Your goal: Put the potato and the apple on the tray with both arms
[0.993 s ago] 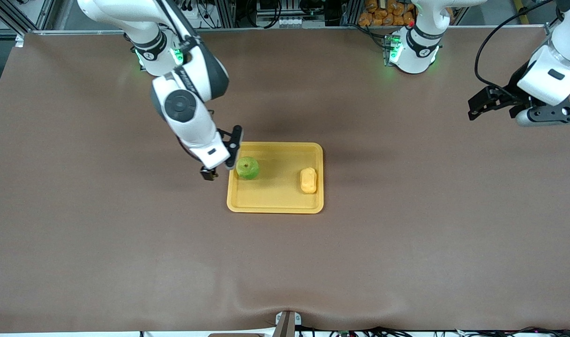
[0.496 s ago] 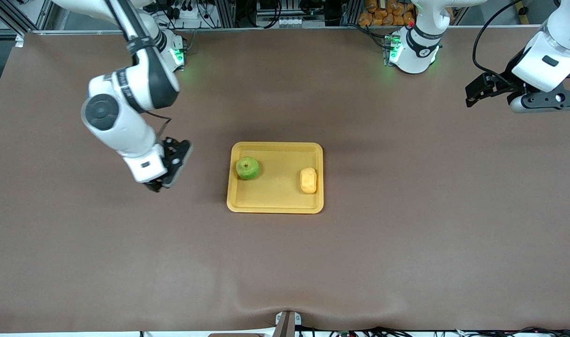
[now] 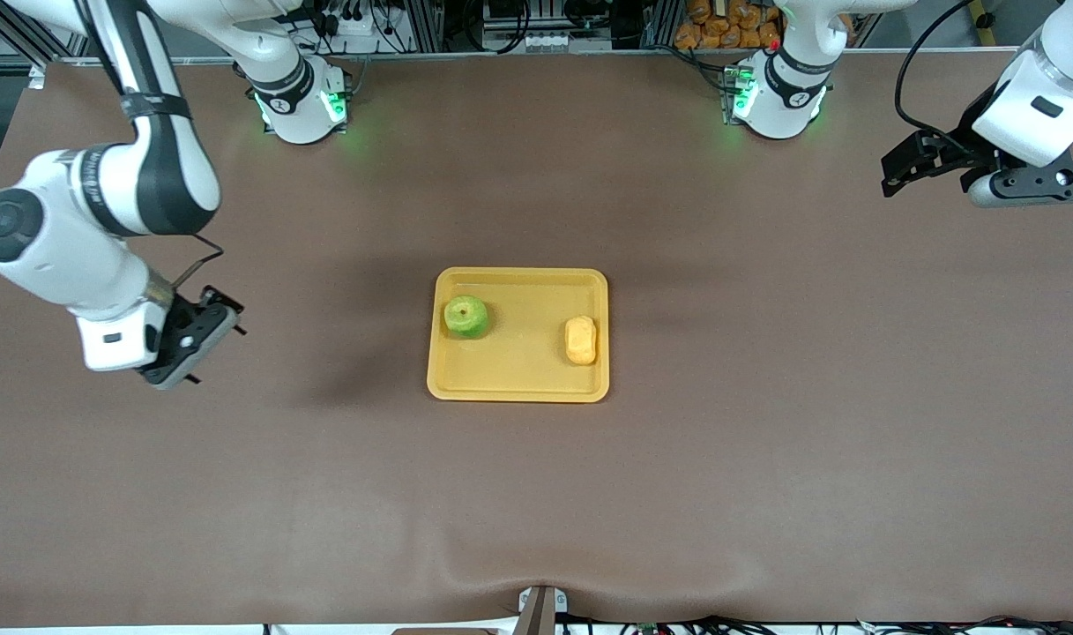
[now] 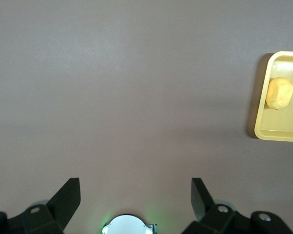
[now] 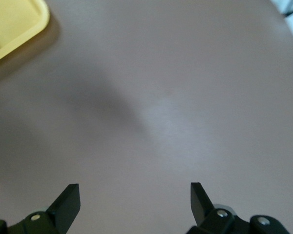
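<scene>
1. Tray point(image 3: 518, 375): yellow-orange, rectangular, rounded corners, low rim. Lies flat on the brown table point(image 3: 765, 459), about midway between the two arms' ends. Two corners also show in the left wrist view point(image 4: 263, 127) and one in the right wrist view point(image 5: 19, 24).
2. Apple point(image 3: 465, 317): green, stem dimple up. Rests in the tray, near the rim toward the right arm's end.
3. Potato point(image 3: 580, 340): yellow-orange, oblong, bumpy. Rests in the tray, near the rim toward the left arm's end, slightly nearer the front camera than the apple and well apart from it. Also seen in the left wrist view point(image 4: 279, 93).
4. Right gripper point(image 3: 192, 339): up over bare table at the right arm's end, well apart from the tray. Fingers spread wide in the right wrist view point(image 5: 134, 202), nothing between them.
5. Left gripper point(image 3: 920, 168): up over bare table at the left arm's end, well apart from the tray. Fingers spread wide in the left wrist view point(image 4: 136, 197), holding nothing.
</scene>
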`<state>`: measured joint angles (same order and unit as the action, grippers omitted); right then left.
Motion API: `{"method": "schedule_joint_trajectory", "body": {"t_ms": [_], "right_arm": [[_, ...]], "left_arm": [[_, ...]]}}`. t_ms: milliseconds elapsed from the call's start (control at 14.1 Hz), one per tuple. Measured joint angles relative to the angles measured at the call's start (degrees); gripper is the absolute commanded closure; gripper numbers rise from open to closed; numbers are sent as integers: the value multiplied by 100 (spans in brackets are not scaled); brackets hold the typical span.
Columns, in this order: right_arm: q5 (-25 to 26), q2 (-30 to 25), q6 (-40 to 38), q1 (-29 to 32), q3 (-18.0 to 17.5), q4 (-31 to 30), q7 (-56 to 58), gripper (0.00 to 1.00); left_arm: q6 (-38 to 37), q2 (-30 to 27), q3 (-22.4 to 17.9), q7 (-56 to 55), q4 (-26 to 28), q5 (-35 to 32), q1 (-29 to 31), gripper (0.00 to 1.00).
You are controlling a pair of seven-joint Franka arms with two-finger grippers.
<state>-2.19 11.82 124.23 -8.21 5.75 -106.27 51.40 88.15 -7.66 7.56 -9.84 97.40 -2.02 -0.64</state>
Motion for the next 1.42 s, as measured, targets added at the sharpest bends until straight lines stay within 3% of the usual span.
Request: {"method": "schedule_joint_trajectory", "body": {"t_ms": [142, 355, 780, 1418], "right_arm": [[-1, 100, -7, 276, 8, 224, -120, 0], [-9, 193, -21, 661, 16, 319, -1189, 0], [-5, 149, -390, 677, -48, 474, -2253, 0], [-2, -1302, -2489, 849, -78, 512, -3820, 0]], "left_arm": [[-1, 22, 6, 2, -1, 0, -3, 0], [-1, 31, 18, 3, -18, 0, -7, 0], [-2, 31, 18, 3, -62, 0, -7, 0], [-205, 40, 18, 3, -408, 0, -8, 0]]}}
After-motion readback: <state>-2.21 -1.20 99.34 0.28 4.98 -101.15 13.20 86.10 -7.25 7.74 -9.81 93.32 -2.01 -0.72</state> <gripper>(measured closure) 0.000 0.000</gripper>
